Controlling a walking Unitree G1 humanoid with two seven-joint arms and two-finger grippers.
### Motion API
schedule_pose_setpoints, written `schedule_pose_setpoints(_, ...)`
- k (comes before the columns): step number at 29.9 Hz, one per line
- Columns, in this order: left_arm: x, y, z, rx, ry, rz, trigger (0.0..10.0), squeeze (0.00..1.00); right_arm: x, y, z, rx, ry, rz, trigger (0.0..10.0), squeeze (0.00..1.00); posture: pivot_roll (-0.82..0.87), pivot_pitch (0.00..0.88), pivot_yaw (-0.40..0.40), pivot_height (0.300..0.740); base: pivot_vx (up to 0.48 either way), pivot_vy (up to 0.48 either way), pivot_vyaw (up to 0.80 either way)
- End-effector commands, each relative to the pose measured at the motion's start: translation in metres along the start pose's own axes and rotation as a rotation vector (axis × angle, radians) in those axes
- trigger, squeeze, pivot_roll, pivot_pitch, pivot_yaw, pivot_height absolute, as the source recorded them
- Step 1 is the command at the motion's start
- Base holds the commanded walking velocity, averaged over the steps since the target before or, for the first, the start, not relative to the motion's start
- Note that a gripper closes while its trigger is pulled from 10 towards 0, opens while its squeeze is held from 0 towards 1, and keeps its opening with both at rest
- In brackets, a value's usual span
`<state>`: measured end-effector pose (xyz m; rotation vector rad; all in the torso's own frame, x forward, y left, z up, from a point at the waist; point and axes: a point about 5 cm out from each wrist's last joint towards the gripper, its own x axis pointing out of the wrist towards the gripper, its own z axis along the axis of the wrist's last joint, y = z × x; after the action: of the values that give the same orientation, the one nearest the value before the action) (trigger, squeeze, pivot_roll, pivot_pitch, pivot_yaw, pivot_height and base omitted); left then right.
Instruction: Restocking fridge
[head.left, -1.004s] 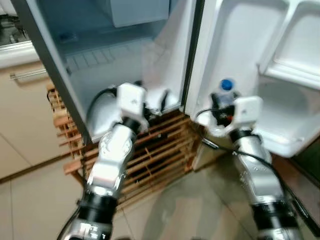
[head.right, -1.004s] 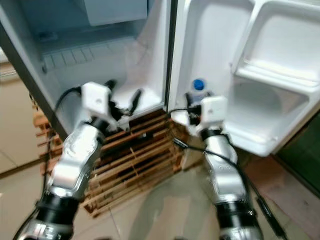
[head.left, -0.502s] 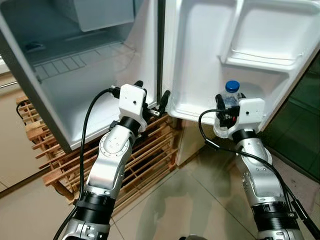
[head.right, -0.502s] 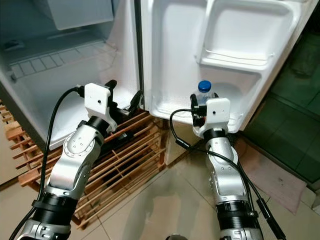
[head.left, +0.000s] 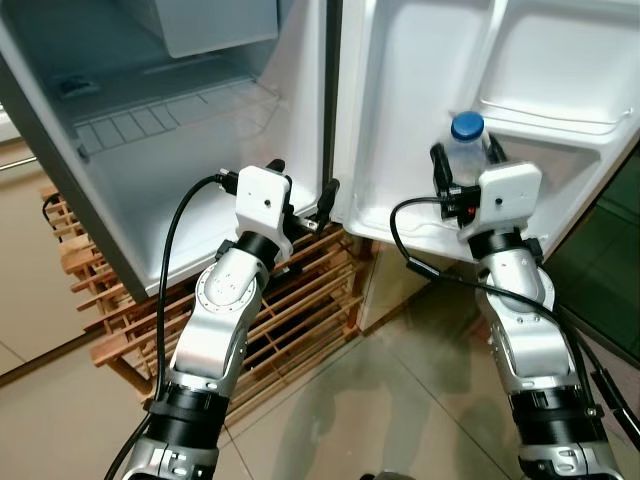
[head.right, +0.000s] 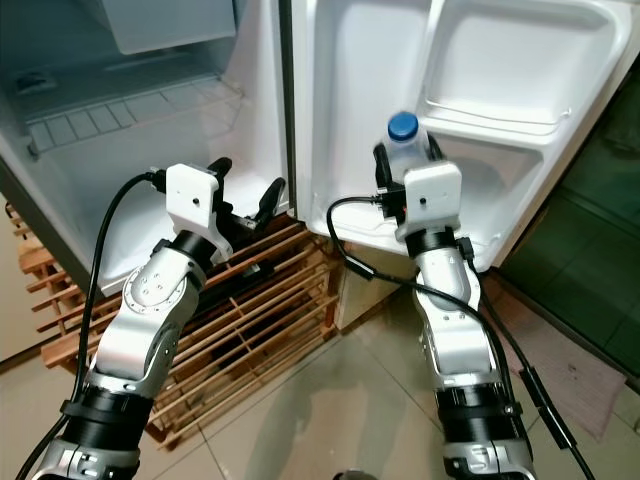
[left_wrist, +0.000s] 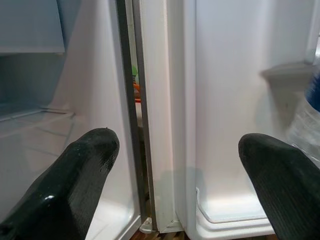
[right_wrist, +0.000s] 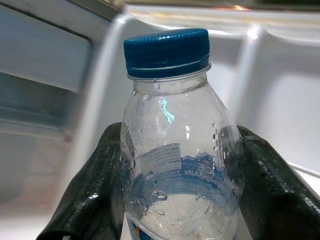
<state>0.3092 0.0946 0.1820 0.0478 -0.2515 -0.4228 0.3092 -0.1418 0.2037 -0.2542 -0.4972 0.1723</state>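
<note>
- Our right gripper (right_wrist: 175, 190) clamps a clear plastic water bottle (right_wrist: 176, 165), one rubbery black finger (right_wrist: 95, 195) pressed to each side of its rounded body.
- The bottle stands upright, beaded with droplets, with a ribbed blue cap (right_wrist: 166, 52) and a blue-and-white label band between the fingers.
- We hold it up in front of the open fridge door (head.left: 420, 90), over the door's bottom shelf (head.left: 400, 215) of smooth moulded white plastic and below a second shelf (head.left: 560, 105) with a thin wire rail.
- Our left gripper (left_wrist: 175, 185) hangs spread wide and grips nothing; its two blunt, finely textured fingers (left_wrist: 75, 180) straddle the hinge edge where the cabinet meets the door.
- To our left the fridge cabinet (head.left: 190, 130) is open: smooth pale walls, a ridged white floor, a boxy compartment (head.left: 215, 25) at the top.
- The fridge sits on a slatted wooden rack (head.left: 290, 300) above glossy beige floor tiles (head.left: 380, 400).
- Black cables (head.left: 175, 260) loop from each wrist along our silver arms.
</note>
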Motion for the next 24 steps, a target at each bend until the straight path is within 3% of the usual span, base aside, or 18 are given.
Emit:
schedule_pose_setpoints(1, -0.002, -0.002, 0.000, -0.006, 0.005, -0.013, 10.0, 0.00, 0.003, 0.001, 0.012, -0.012, -0.060, 0.027, 10.0, 0.00, 0.01, 0.000, 0.013, 0.740, 0.000, 0.000, 0.00)
schedule_pose_setpoints(5, -0.003, -0.002, 0.000, -0.006, 0.009, -0.015, 10.0, 0.00, 0.002, 0.004, 0.011, -0.023, -0.060, 0.039, 10.0, 0.00, 0.01, 0.000, 0.015, 0.740, 0.000, 0.000, 0.00)
schedule_pose_setpoints(9, -0.003, -0.002, -0.002, -0.008, 0.014, -0.009, 10.0, 0.00, 0.001, 0.003, -0.010, -0.127, -0.033, 0.074, 10.0, 0.00, 0.01, 0.000, 0.027, 0.740, 0.000, 0.000, 0.00)
schedule_pose_setpoints(15, -0.005, -0.001, -0.002, -0.007, 0.017, 0.001, 10.0, 0.00, 0.003, 0.000, -0.019, -0.192, -0.023, 0.083, 10.0, 0.00, 0.02, 0.000, 0.037, 0.740, 0.000, 0.000, 0.00)
schedule_pose_setpoints(24, -0.020, 0.004, 0.000, 0.024, 0.049, -0.013, 10.0, 0.00, 0.008, -0.001, -0.024, -0.300, -0.059, 0.064, 10.0, 0.00, 0.07, 0.010, 0.110, 0.740, 0.000, 0.000, 0.00)
